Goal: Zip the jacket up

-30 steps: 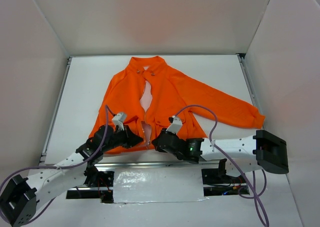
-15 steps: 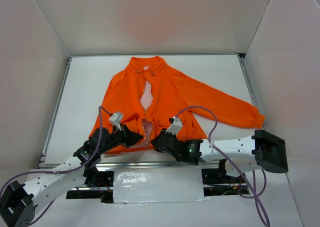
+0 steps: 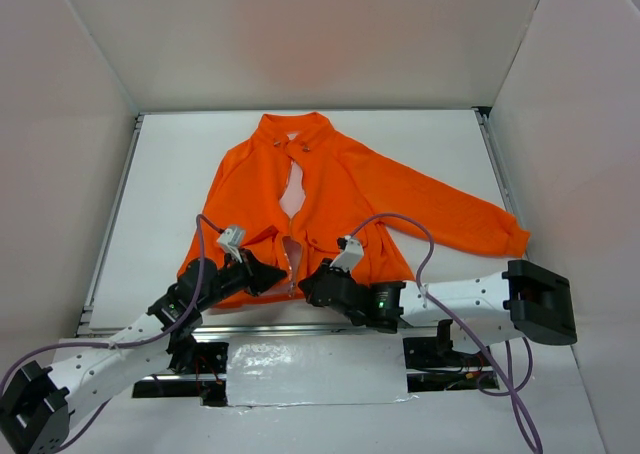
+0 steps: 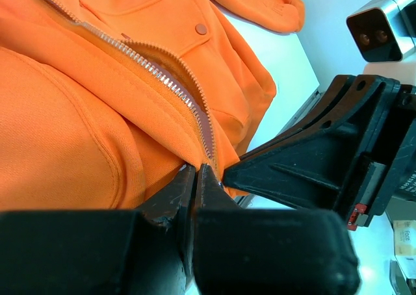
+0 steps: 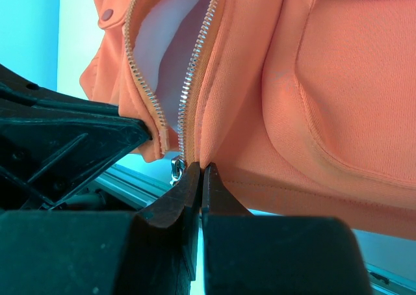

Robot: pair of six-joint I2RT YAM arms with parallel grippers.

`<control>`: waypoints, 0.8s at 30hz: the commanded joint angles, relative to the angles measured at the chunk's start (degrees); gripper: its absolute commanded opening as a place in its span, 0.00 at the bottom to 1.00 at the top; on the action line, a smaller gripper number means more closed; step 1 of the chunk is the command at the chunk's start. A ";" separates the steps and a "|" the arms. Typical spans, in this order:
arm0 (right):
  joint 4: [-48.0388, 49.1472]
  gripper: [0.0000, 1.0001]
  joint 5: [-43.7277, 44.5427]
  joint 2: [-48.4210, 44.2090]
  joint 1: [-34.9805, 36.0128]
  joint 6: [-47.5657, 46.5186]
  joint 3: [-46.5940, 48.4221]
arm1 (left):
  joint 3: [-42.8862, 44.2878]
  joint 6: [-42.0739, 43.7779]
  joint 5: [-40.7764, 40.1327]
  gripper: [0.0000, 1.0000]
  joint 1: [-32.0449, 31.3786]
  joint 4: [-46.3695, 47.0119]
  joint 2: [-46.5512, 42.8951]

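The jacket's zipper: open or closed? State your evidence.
Open. The zipper has its two tooth rows apart, pale lining between them; the jacket front gapes in the top view.

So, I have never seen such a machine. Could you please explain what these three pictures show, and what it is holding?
These are two robot arms fixed at the near edge of a white table. The wide picture comes from a camera above and behind them. The other two come from a small camera on each wrist, looking along its fingers. An orange jacket lies on the table, its zipper open. The left claw is shut on the bottom edge of one front side, the right claw on the other, both right beside the zipper teeth. The black shape at the side of each wrist picture is the other arm's claw.
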 commanded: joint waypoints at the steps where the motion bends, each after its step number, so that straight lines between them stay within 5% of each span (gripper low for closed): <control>1: 3.29 0.00 2.54 -1.82 1.06 0.34 -0.39 | 0.01 0.20 -0.09 0.00 -0.57 5.24 -0.63; 24: 4.52 0.00 4.83 -3.67 1.32 0.25 -1.71 | -2.28 -1.64 0.26 0.00 -0.66 7.79 -1.86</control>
